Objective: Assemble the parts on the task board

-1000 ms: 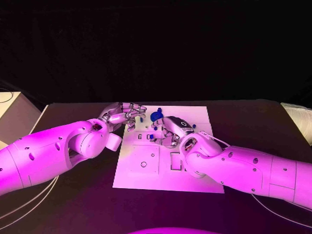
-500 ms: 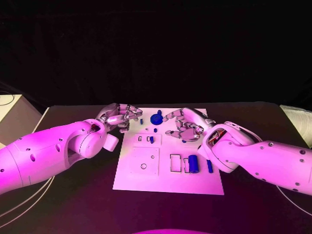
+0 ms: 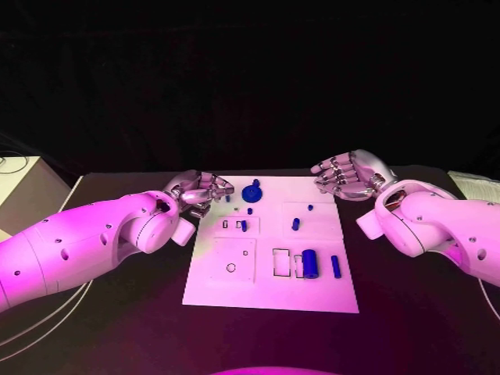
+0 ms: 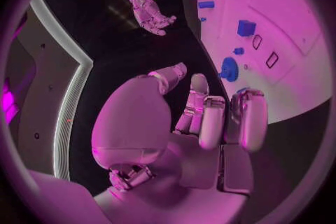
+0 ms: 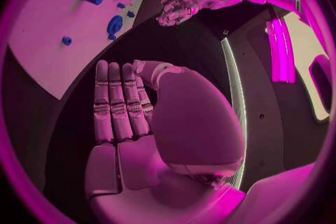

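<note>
— Where are your hands?
— My left hand (image 3: pixel 197 190) sits curled and empty at the task board's (image 3: pixel 270 289) far left corner; my right hand (image 3: pixel 347 174) hovers spread, holding nothing.
— The parts?
— A round blue part (image 3: pixel 252 190) and a blue block (image 3: pixel 310 262) are on the board.

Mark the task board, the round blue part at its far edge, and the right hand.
task board (image 3: pixel 262 291), head view, bare near area
round blue part (image 3: pixel 252 190), head view, its top
right hand (image 3: pixel 347 173), head view, middle of hand

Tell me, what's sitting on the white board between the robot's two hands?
In the head view, between the left hand and right hand lies the task board's far end, with a round blue part on it.
</note>
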`<state>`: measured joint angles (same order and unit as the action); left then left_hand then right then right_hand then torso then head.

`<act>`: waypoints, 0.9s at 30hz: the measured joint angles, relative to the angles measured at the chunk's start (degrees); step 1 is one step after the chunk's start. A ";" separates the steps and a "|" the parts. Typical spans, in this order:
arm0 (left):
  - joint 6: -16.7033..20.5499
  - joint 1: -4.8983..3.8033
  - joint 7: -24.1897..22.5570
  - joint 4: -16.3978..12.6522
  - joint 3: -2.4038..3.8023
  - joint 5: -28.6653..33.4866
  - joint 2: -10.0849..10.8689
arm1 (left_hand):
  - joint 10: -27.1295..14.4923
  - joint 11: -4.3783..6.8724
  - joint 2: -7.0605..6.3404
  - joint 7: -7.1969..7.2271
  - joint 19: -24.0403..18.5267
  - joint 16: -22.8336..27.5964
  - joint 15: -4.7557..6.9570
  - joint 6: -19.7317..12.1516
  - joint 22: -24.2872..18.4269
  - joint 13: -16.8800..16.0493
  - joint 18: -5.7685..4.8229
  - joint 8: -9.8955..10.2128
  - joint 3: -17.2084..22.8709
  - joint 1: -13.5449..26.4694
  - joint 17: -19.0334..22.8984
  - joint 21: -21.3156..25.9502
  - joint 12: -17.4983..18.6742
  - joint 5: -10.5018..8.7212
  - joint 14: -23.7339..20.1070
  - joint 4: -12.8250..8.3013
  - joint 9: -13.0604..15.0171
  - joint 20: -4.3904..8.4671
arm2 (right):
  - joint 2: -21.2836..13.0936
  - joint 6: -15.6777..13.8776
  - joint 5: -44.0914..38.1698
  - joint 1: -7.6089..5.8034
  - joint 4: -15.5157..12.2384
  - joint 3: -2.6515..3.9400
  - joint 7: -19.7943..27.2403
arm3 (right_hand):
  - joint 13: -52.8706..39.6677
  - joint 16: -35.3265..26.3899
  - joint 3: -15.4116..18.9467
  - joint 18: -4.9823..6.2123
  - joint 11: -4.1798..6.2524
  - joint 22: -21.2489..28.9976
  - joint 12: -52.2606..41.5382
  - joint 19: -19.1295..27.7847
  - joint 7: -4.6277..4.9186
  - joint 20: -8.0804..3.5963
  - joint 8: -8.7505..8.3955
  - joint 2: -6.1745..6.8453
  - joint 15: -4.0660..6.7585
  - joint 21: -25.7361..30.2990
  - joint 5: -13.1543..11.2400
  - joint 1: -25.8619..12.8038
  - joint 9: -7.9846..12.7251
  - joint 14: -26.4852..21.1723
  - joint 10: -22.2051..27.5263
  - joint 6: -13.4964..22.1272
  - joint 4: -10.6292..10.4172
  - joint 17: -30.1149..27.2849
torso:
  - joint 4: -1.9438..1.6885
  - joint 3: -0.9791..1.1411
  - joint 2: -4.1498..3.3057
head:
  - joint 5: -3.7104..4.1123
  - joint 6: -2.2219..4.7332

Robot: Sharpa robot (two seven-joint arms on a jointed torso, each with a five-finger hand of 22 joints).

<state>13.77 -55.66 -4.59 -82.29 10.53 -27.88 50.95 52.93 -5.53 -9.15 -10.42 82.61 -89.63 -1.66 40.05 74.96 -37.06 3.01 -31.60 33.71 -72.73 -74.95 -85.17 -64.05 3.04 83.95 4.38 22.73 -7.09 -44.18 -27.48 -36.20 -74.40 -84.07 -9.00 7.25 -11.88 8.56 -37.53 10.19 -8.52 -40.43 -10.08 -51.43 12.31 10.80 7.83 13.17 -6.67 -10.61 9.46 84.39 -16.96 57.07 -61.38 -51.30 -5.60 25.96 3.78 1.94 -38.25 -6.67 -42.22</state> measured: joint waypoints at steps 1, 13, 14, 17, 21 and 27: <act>-0.18 0.00 0.64 0.08 0.00 -0.47 -0.13 | -1.03 -0.08 -0.04 -0.11 -0.47 0.15 0.00 -0.62 0.00 1.35 0.00 0.00 0.38 0.04 0.00 0.40 1.45 0.00 0.00 0.13 -0.05 -0.11 | -0.25 0.31 1.85 -0.03 0.27 0.00 0.24 | 1.57 -0.92 -0.20 0.00 -0.18 1.93 1.34 0.08 0.08 0.52 -0.26 0.02 -0.23 1.59 0.38 -0.52 0.13 -0.23 0.02 0.66 0.81 -1.09 | 0.04 0.04 0.06 | -0.01 0.02; -5.27 -0.06 7.56 -0.29 -0.01 -7.95 -0.77 | -2.68 -1.05 -1.10 0.42 -2.80 2.26 -0.99 -4.71 -2.98 6.88 0.80 -1.86 0.84 4.64 0.40 3.67 5.75 -0.16 -0.36 3.11 -0.88 -0.95 | -4.74 6.09 15.08 -0.92 1.44 -0.05 3.05 | 7.93 -0.95 3.12 0.00 -0.69 17.17 4.83 -1.07 -0.33 2.48 -0.19 0.10 -0.04 1.12 -0.18 -6.89 0.18 5.67 -1.50 1.24 4.05 -7.85 | -0.06 0.48 0.50 | -0.34 -0.40; -5.65 -0.13 8.50 -0.44 -0.01 -8.96 -0.86 | -2.04 -0.96 -0.94 0.29 -0.99 0.91 -0.82 -3.51 -1.04 6.00 0.01 -2.93 0.37 5.81 0.10 1.88 3.89 -0.16 -0.18 4.25 -0.74 -0.87 | -5.08 6.33 15.07 -1.01 1.63 -0.04 3.19 | 7.49 1.53 5.12 0.01 0.34 15.36 3.23 -7.03 -0.78 0.35 0.83 -0.18 1.70 -2.86 -0.18 -6.62 -0.18 9.57 -4.46 -0.49 4.54 -6.47 | -0.07 0.51 0.55 | -0.34 -0.49; -6.31 -0.39 11.00 -0.66 -0.01 -11.16 -1.24 | -1.62 -0.60 -0.66 0.00 -0.06 0.04 -0.81 -2.00 -0.06 4.45 0.00 -5.26 -0.67 7.70 0.00 0.56 0.81 -0.16 -0.18 6.50 0.00 -0.68 | -5.58 6.50 14.68 -1.09 2.07 -0.04 3.38 | 5.17 8.71 9.42 -0.01 3.13 10.55 -1.57 -15.68 -2.79 -3.17 3.58 -1.11 5.00 -11.20 0.11 -5.68 -1.10 17.98 -11.28 -4.95 5.89 -1.38 | -0.09 0.65 0.70 | -0.36 -0.81; -7.29 -0.70 15.45 -0.64 0.02 -13.94 -2.24 | 4.84 0.27 -0.18 1.13 1.06 -0.19 -0.02 -0.47 0.00 -4.84 0.00 -9.51 -2.86 9.77 0.00 -0.51 -6.09 -0.16 0.12 9.58 1.88 0.02 | -5.98 6.31 13.24 -1.15 2.68 -0.04 3.28 | -4.52 23.69 12.03 0.00 6.19 0.32 -12.94 -20.43 -4.96 -5.88 6.60 -1.11 7.66 -23.67 0.88 -5.68 -2.50 22.88 -14.80 -8.11 6.19 11.27 | -0.10 0.80 0.86 | -0.36 -1.08; -10.30 -1.83 22.72 0.11 0.06 -17.89 -4.01 | 9.68 1.73 0.75 1.95 1.52 -0.19 1.05 0.29 -0.01 -12.28 0.00 -14.00 -6.26 11.17 0.00 -0.98 -10.68 -0.16 0.00 12.27 4.46 0.57 | -6.19 5.94 7.43 -1.20 3.55 -0.05 1.62 | -43.54 56.18 13.15 -4.56 8.29 -22.74 -49.10 -28.09 -6.81 -7.42 11.08 -1.05 9.27 -49.50 5.98 -8.69 -7.06 26.89 -21.18 -9.09 3.78 40.78 | -0.07 0.80 0.98 | -0.30 -1.31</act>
<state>3.47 -57.48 18.13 -82.19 10.58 -45.77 46.93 62.61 -3.80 -8.40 -8.47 84.13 -89.82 -0.61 40.35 74.96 -49.35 3.01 -45.59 27.45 -61.57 -74.95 -86.15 -74.73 2.88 83.95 16.65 27.20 -6.53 -50.37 -21.54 -28.77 -75.60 -80.52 -9.05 8.87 -55.42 64.75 -24.38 5.63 -0.24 -63.18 -59.18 -79.51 5.49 3.38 18.91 12.12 2.60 -60.11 15.44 75.70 -24.01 83.96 -82.56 -60.39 -1.81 66.74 3.71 2.74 -37.27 -6.97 -43.53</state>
